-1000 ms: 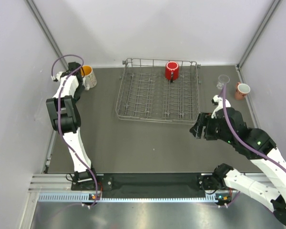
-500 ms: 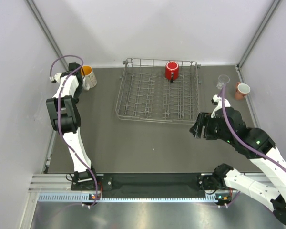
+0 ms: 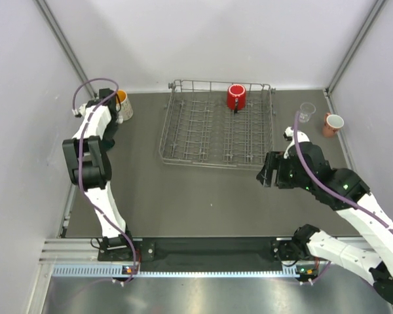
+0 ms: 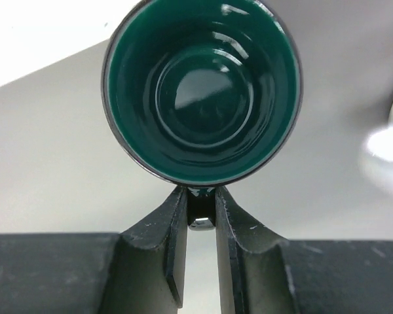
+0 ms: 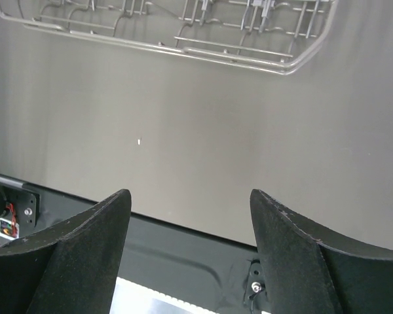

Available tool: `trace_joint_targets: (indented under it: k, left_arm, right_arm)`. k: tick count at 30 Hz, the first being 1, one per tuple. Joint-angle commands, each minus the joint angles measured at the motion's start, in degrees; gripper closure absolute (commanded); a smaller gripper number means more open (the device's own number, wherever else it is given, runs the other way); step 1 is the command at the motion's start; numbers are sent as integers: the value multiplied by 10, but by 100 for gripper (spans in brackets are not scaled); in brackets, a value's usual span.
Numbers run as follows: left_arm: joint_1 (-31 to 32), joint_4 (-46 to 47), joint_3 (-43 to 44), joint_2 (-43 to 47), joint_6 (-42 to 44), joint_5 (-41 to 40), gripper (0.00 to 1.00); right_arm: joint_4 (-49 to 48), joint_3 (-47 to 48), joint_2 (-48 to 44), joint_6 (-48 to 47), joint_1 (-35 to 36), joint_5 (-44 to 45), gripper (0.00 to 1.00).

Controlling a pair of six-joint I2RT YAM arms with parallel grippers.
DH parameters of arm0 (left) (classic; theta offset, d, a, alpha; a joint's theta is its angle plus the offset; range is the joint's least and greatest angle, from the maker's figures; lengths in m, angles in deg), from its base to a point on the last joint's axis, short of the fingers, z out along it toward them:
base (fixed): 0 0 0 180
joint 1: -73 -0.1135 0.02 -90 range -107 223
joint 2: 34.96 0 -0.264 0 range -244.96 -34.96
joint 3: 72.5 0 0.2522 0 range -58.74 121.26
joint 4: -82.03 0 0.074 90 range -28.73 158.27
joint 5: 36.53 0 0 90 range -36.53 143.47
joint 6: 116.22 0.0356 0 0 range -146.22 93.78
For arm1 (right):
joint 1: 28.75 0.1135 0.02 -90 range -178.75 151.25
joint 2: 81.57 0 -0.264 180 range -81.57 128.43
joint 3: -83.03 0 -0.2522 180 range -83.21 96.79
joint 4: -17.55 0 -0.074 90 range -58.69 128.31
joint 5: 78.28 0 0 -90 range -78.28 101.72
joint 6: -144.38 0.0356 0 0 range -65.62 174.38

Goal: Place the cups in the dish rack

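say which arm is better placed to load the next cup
Left: left gripper shut on the dark green mug, pinching its handle; right gripper hangs open, empty, near the dish rack.

No text, label, brand, number or sign can be read in any of the views.
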Motion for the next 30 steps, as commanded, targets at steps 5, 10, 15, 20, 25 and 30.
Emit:
trace_joint_targets:
  k: [5,10,15,20,25,30]
  left_arm:
    - [38,5,-109,244,-26,64,100]
    - [46,57,-152,353,-8,161,100]
    - [46,166,-195,459,-1,318,100]
    - [65,363,-326,557,-92,495,100]
    - [137,524,-412,645,-141,537,100]
    - [199,583,-458,703,-185,503,100]
  right_arm:
    - [-41,70,52,-25,1,-15,24]
    - [-67,111,106,-30,-7,-42,21]
    - [-102,160,159,-13,-31,-131,21]
    - [-161,186,203,58,-62,-227,23]
    - [-345,115,204,208,-87,-369,18]
    - [-615,-4,195,403,-78,-424,5]
